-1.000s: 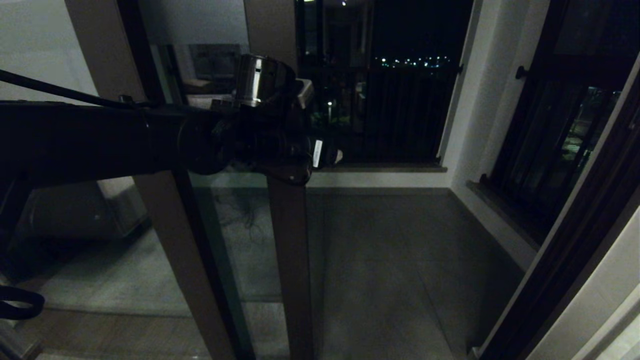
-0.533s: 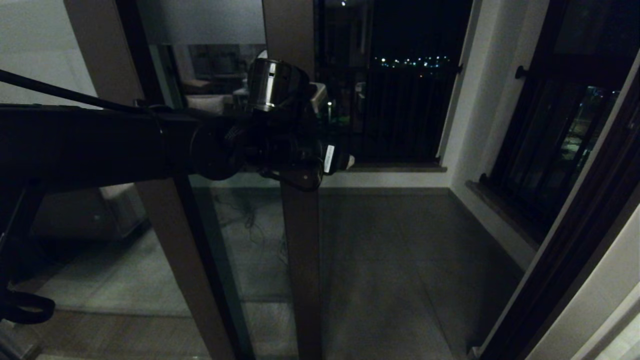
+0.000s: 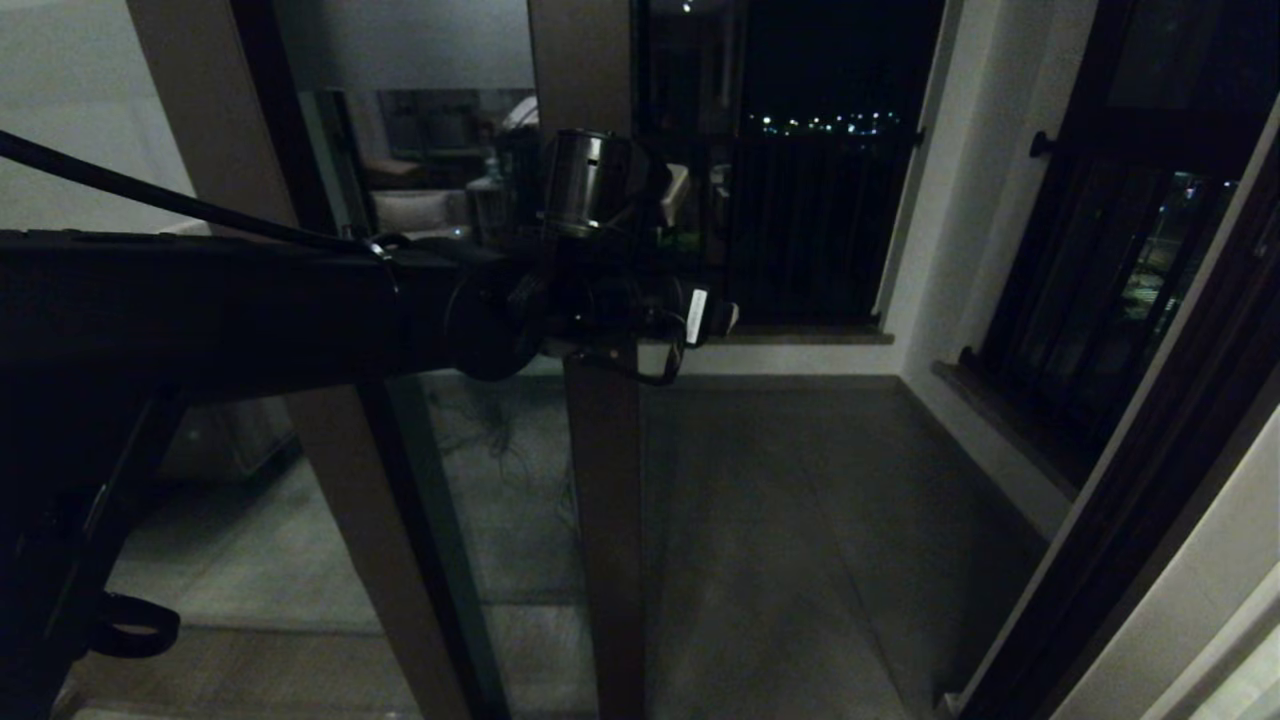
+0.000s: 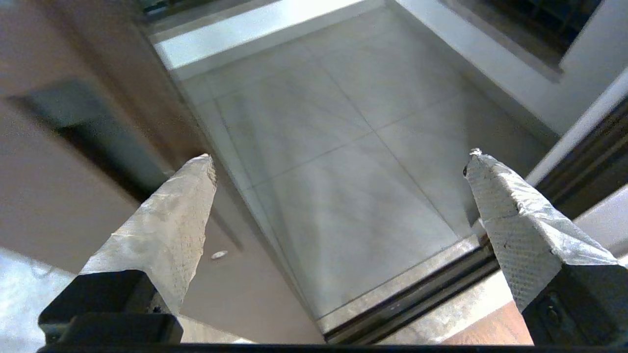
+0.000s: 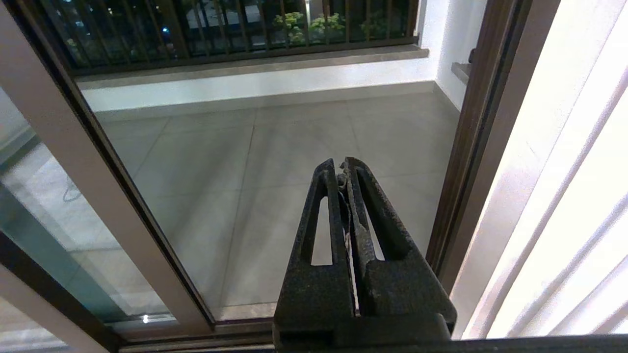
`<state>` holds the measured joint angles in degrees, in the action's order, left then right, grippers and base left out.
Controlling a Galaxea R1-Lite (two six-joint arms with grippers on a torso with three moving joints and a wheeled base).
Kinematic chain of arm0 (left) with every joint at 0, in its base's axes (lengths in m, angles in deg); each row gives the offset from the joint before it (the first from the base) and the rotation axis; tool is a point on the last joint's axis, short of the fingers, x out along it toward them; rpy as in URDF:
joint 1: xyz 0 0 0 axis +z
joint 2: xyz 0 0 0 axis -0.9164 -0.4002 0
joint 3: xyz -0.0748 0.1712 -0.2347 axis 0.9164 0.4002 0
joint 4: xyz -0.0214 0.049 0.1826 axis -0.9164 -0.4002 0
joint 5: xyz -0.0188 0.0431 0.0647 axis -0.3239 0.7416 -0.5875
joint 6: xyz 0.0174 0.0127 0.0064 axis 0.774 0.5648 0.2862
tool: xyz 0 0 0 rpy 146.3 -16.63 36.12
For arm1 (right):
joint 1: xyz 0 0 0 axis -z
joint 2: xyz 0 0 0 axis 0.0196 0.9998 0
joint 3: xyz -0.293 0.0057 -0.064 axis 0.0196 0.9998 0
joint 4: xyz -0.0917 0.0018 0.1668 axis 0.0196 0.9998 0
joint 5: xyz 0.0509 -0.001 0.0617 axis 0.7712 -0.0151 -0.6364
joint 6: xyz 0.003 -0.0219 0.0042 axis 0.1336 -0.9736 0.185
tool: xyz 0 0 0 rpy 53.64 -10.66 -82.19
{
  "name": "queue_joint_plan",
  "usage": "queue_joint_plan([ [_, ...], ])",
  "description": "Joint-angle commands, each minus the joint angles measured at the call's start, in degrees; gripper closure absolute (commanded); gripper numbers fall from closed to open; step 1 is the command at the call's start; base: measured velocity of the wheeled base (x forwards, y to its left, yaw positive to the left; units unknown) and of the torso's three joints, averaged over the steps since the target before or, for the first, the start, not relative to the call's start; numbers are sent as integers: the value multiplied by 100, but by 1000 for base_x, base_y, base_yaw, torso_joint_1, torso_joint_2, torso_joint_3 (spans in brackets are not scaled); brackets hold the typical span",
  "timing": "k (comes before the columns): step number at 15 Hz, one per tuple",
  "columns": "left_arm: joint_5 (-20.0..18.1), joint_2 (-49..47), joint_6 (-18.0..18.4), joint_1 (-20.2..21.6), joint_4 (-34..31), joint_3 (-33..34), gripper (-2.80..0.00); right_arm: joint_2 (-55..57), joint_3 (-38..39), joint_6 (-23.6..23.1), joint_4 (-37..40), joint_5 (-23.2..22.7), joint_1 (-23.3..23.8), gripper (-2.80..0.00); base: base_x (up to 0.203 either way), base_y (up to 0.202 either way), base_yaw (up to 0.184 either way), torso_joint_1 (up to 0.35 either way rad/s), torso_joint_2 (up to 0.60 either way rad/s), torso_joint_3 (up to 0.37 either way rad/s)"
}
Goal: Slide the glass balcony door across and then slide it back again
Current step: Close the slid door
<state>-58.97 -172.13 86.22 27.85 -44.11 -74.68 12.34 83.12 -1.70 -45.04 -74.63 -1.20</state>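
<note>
The glass balcony door (image 3: 605, 500) stands part way across the opening. Its brown stile is upright in the middle of the head view, with a frosted band (image 3: 400, 45) at the top of the glass. My left arm reaches across in front of it from the left. My left gripper (image 3: 712, 318) is just past the stile's free edge, over the opening. It is open wide (image 4: 336, 159) with nothing between its fingers. One finger (image 4: 167, 225) lies close beside the stile (image 4: 49, 206), below the recessed handle slot (image 4: 83, 117); I cannot tell whether it touches. My right gripper (image 5: 341, 166) is nearly shut, low before the doorway.
The tiled balcony floor (image 3: 780, 520) lies beyond, and the floor track (image 4: 417, 299) runs along the threshold. A fixed brown-framed panel (image 3: 340, 480) is on the left. A barred railing (image 3: 800, 230) is at the back, a barred side window (image 3: 1100, 280) on the right, and the dark door jamb (image 3: 1140, 500) near right.
The door's stile slid to the right early on, then stayed put. My left arm kept moving right, so its gripper now sticks out further past the stile's edge.
</note>
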Motion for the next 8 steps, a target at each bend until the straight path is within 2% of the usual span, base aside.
queue_joint_plan([
  [1, 14, -40, 0, -36, -16, 3, -280, 6, 0, -1, -1, 0, -1, 0, 0, 0, 0, 0, 0, 0],
  [3, 28, 70, -70, -102, -35, 76, -280, 6, 0, -1, -1, -5, 7, 0, 0, 0, 0, 0, 0, 0],
  [6, 79, 630, -363, -187, -161, 412, -280, 6, 0, -1, -1, 1, -1, 0, 0, 0, 0, 0, 0, 0],
  [8, 156, 907, -439, -62, -550, 417, -280, 6, 0, -1, -1, 1, -1, 0, 0, 0, 0, 0, 0, 0],
])
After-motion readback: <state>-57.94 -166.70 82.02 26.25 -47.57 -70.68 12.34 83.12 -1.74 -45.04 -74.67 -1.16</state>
